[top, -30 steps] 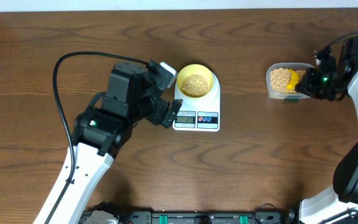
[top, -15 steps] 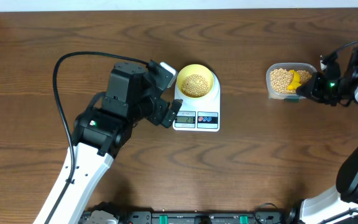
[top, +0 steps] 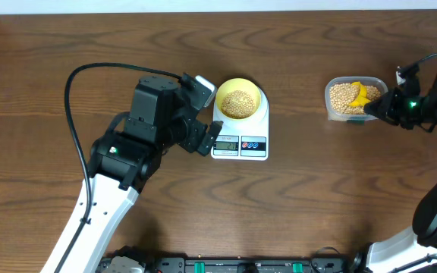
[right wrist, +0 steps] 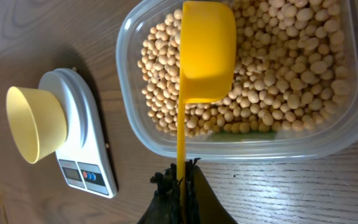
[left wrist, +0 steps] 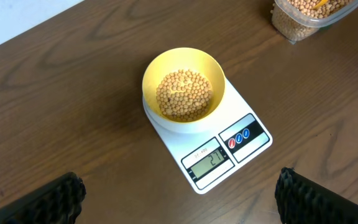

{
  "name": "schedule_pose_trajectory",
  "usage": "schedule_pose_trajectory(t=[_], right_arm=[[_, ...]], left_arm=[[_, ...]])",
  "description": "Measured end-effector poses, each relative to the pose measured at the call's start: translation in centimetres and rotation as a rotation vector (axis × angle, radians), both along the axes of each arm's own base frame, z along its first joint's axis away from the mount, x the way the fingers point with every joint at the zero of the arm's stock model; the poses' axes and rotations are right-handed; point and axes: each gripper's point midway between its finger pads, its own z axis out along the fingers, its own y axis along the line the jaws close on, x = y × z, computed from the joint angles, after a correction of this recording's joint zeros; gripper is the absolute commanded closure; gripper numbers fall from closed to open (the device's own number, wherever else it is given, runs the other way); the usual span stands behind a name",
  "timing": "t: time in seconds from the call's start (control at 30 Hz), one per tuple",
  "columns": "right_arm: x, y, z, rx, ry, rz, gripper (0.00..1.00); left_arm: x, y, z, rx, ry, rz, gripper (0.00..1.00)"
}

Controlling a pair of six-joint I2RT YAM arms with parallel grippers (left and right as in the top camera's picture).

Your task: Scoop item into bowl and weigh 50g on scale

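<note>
The pale yellow bowl sits on the white scale, part-filled with tan beans. More beans fill a clear plastic tub at the right. My right gripper is shut on the handle of a yellow scoop, whose cup lies over the beans inside the tub. My left gripper is open, hovering just left of the scale with nothing between its fingers.
The scale's display and three round buttons face the left gripper. The left arm and its black cable lie left of the scale. Brown wooden table all around; the tub's near wall faces the right gripper.
The right gripper has barely moved, keeping the scoop in the tub. The left arm, bowl and scale have not moved.
</note>
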Motion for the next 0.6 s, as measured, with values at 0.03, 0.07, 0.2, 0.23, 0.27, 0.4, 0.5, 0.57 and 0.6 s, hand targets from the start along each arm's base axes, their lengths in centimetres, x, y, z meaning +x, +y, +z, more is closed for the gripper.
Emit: schedule_pose_trajectory(t=[0.03, 0.07, 0.2, 0.23, 0.27, 0.4, 0.5, 0.57, 0.6], right_arm=[[-0.1, 0.0, 0.0, 0.006, 0.0, 0.0, 0.99], [-0.1, 0.0, 0.1, 0.011, 0.0, 0.0, 0.99], [-0.4, -0.4, 0.2, 0.029, 0.003, -0.012, 0.99], [-0.5, -0.6, 0.2, 0.033, 0.005, -0.016, 0.99], [-0.7, -0.7, 0.2, 0.038, 0.01, -0.02, 0.99], [-1.0, -1.3, 0.5, 0.068, 0.006, -0.036, 0.99], [-1.1, -1.7, 0.8, 0.095, -0.011, -0.044, 0.99], [-1.0, -1.8, 1.2, 0.117, -0.028, -0.046, 0.99], [-1.0, -1.9, 1.4, 0.131, -0.039, -0.046, 0.99]], left_arm=[[0.0, 0.0, 0.0, 0.0, 0.0, 0.0, 0.0], [0.0, 0.0, 0.0, 0.0, 0.0, 0.0, 0.0], [0.0, 0.0, 0.0, 0.0, 0.0, 0.0, 0.0], [0.0, 0.0, 0.0, 0.0, 0.0, 0.0, 0.0], [0.0, 0.0, 0.0, 0.0, 0.0, 0.0, 0.0], [0.0, 0.0, 0.0, 0.0, 0.0, 0.0, 0.0], [0.0, 0.0, 0.0, 0.0, 0.0, 0.0, 0.0], [0.0, 0.0, 0.0, 0.0, 0.0, 0.0, 0.0], [0.0, 0.0, 0.0, 0.0, 0.0, 0.0, 0.0]])
